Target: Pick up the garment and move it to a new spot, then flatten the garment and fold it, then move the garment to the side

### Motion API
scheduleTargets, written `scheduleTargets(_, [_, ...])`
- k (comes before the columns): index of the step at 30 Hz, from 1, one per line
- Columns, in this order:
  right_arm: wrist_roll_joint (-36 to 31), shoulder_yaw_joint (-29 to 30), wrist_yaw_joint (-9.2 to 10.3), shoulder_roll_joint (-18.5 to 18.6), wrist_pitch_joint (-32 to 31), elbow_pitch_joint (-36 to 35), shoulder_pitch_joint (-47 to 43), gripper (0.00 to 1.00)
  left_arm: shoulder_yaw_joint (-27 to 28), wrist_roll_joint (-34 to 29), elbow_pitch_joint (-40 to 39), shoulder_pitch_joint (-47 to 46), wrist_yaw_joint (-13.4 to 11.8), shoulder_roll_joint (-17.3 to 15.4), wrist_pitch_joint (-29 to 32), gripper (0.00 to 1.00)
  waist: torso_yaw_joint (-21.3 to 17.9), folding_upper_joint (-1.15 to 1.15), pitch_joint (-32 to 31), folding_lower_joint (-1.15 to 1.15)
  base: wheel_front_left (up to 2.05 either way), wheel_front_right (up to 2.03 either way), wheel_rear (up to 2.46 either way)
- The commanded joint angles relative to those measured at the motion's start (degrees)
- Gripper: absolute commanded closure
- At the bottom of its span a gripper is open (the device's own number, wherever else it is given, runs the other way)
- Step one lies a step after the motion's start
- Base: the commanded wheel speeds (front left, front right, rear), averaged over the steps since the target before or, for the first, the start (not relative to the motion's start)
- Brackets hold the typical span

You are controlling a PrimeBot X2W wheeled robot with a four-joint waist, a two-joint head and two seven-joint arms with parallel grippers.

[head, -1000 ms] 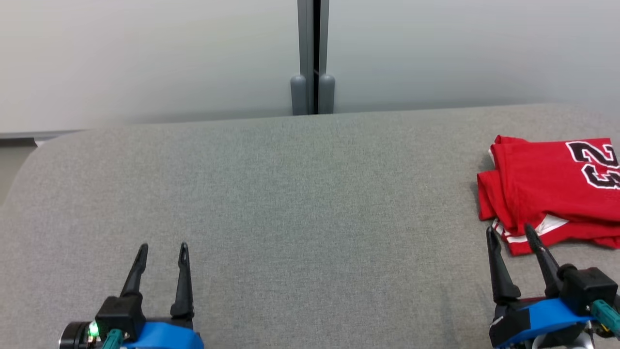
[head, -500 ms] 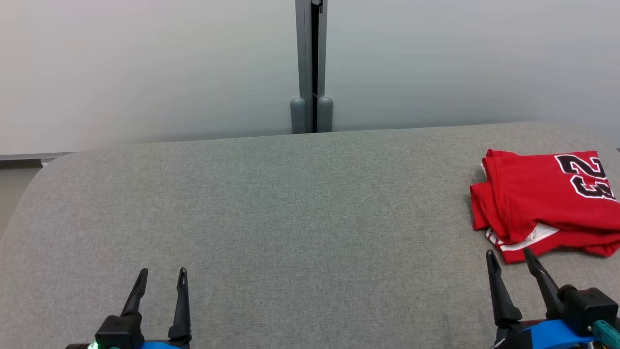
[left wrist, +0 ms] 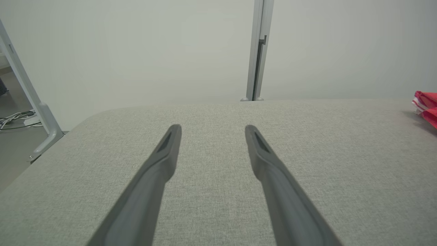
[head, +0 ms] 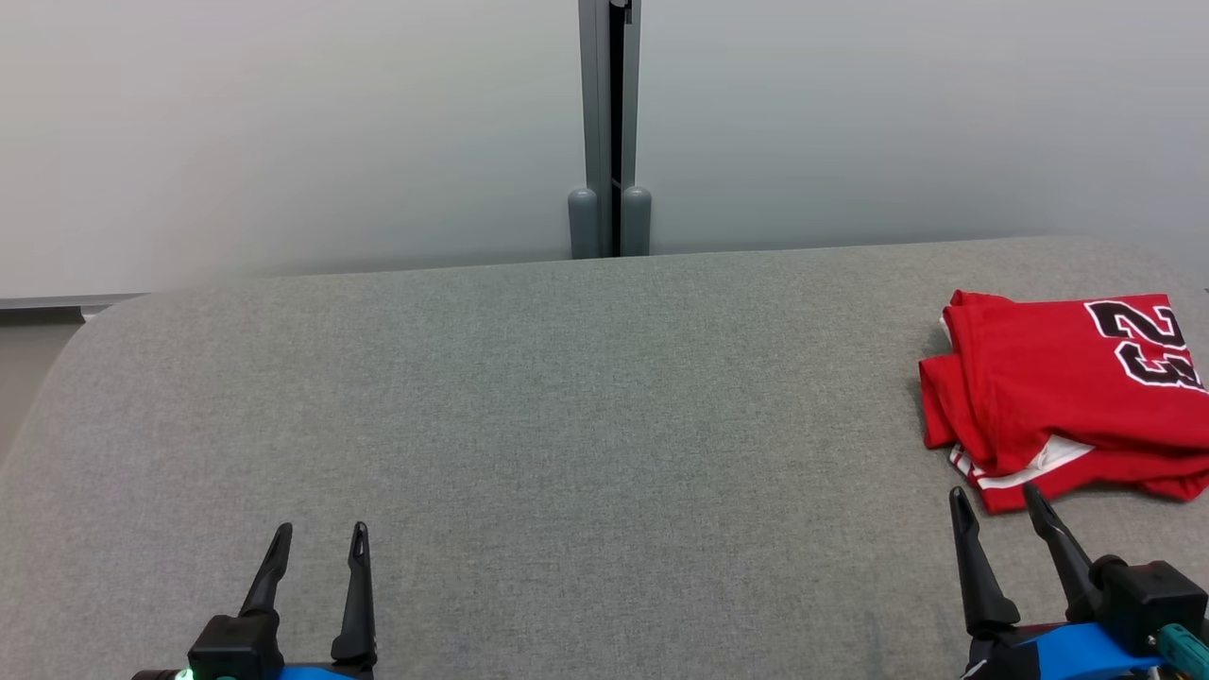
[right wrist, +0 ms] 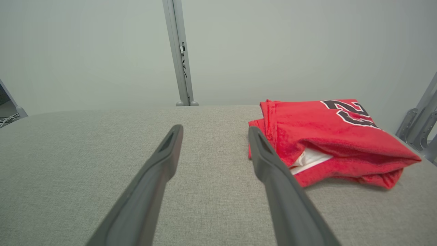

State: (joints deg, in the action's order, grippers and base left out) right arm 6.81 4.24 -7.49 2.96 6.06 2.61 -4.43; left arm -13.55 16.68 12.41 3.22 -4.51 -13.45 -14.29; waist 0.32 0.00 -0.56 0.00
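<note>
- The red jersey (head: pixel 1058 397) lies folded into a thick, slightly rumpled bundle at the far right of the grey fabric surface (head: pixel 567 425). The head view's right edge cuts off its right side.
- A black number 23 (head: pixel 1143 342) with a white outline shows on the top layer, toward the bundle's far right part.
- A strip of white trim peeks out between the red layers along the near edge.
- The right gripper (head: pixel 995 493) sits low at the right of the head view. Its two dark fingers are spread apart with nothing between them.
- Its fingers point toward the near left corner of the jersey. The right fingertip looks just beside the near edge, but it is higher up and does not touch the cloth.
- In the right wrist view the jersey lies to the right of the fingers, and the right finger crosses in front of its left edge.
- The left gripper (head: pixel 320 534) is at the lower left of the head view, fingers likewise spread and empty. It is over bare fabric, well apart from the jersey.
- In the left wrist view a small red corner of the jersey shows at the right edge.
- Behind the surface stands a pale wall (head: pixel 283 123), split by an upright grey metal post (head: pixel 609 123).
- Beyond the surface's rounded left corner, the left wrist view shows a slanted frame leg (left wrist: pixel 30 102) and some cables (left wrist: pixel 17 118) on the floor.
</note>
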Motion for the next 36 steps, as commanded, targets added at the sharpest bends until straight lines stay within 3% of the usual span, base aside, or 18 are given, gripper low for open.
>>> scheduleTargets(1, [0.50,0.16,0.00,-0.08,0.10,-0.17,-0.47,0.00,0.02,0.25,-0.11,-0.18,-0.19,-0.28,-0.32,0.00,0.02,0.00,0.04,0.00,0.00,0.00,0.00])
scheduleTargets(6, [0.49,0.40,0.00,-0.08,0.33,0.12,-0.29,0.00,-0.22,0.18,-0.15,-0.56,-0.40,-0.30,-0.45,0.00,0.14,0.00,0.12,0.00,0.00,0.00,0.00])
scheduleTargets(7, [0.28,0.34,0.00,0.00,0.16,0.10,0.02,1.00,-0.19,0.02,-0.09,0.00,-0.15,0.01,-0.03,1.00,0.13,0.00,0.13,0.00,0.00,0.00,0.00])
scheduleTargets(10, [0.97,0.33,0.00,-0.10,-0.06,1.48,0.12,1.00,-0.17,0.71,0.94,0.25,0.00,0.57,0.26,1.00,0.14,0.00,0.15,0.00,0.00,0.00,0.00])
scheduleTargets(36, [29.45,0.97,0.00,-0.06,-4.26,4.64,3.79,1.00,6.63,25.97,1.17,-3.31,4.05,3.81,7.12,1.00,0.04,0.00,0.28,0.00,0.00,0.00,0.00])
